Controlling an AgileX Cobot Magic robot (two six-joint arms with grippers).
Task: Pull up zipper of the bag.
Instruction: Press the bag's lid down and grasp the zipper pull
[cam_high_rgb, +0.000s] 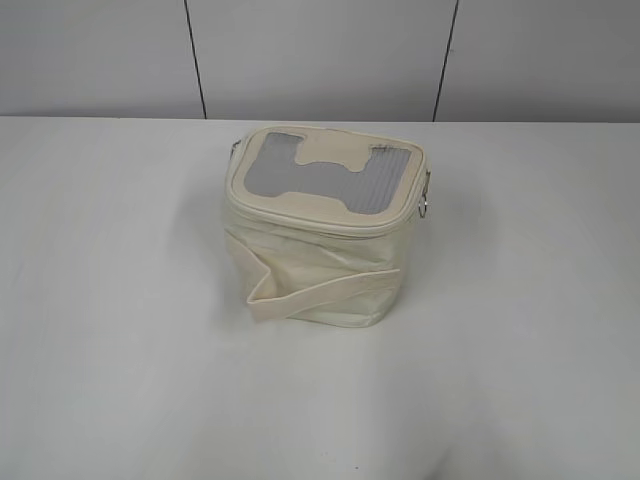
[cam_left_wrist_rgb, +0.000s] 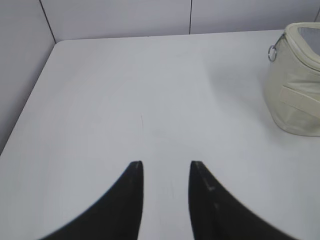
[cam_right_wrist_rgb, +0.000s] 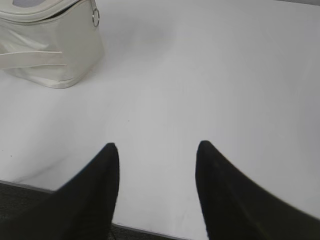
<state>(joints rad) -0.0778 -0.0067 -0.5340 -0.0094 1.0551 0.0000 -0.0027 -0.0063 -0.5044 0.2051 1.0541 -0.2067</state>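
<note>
The cream bag (cam_high_rgb: 320, 260) stands upright in the middle of the white table, its top with grey ribbed panels (cam_high_rgb: 320, 172) and a wide strap (cam_high_rgb: 320, 290) across its front. The zipper (cam_high_rgb: 320, 222) runs round the top rim, with a silver ring (cam_high_rgb: 424, 208) on the right side. The bag also shows in the left wrist view (cam_left_wrist_rgb: 297, 95) at the far right and in the right wrist view (cam_right_wrist_rgb: 50, 50) at the top left. My left gripper (cam_left_wrist_rgb: 166, 164) and my right gripper (cam_right_wrist_rgb: 157, 145) are open, empty and far from the bag. Neither shows in the exterior view.
The white table (cam_high_rgb: 120, 330) meets a grey panelled wall (cam_high_rgb: 320, 55) at the back. Its left edge shows in the left wrist view (cam_left_wrist_rgb: 25, 112). Its near edge shows below my right gripper (cam_right_wrist_rgb: 30, 186).
</note>
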